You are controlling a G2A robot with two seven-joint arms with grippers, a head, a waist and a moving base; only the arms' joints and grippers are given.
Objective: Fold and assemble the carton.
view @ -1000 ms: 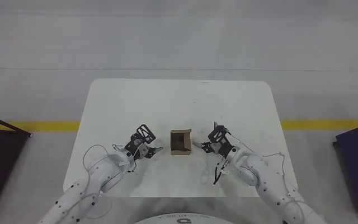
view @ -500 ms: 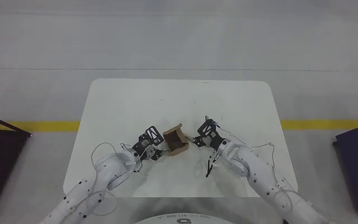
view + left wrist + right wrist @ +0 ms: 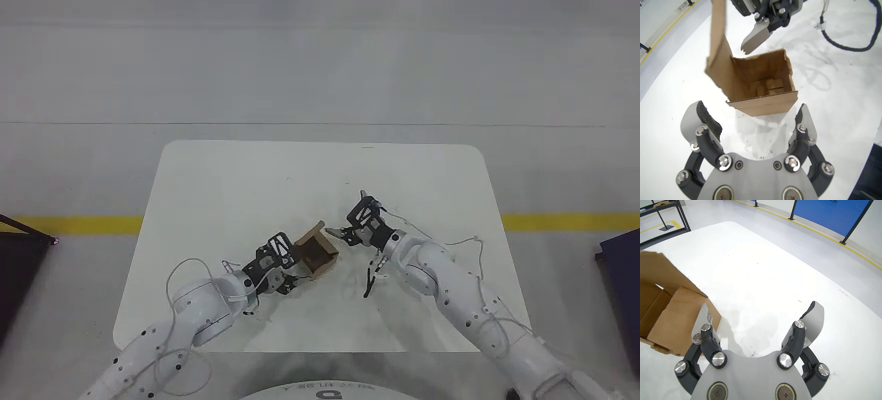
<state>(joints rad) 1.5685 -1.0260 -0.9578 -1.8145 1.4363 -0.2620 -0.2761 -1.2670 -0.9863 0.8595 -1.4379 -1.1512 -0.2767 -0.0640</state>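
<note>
Small brown corrugated-cardboard carton [image 3: 316,252] sitting mouth-up, one long flap [image 3: 717,28] standing tall, white rounded table [image 3: 300,180] lying under it. Left gripper [image 3: 752,114] hovering just short of carton's near wall, jaws standing wide, gripping nothing. Right gripper [image 3: 760,307] sitting at carton's opposite side, jaws wide too. One finger [image 3: 703,315] lying by the outer wall, contact uncertain.
</note>
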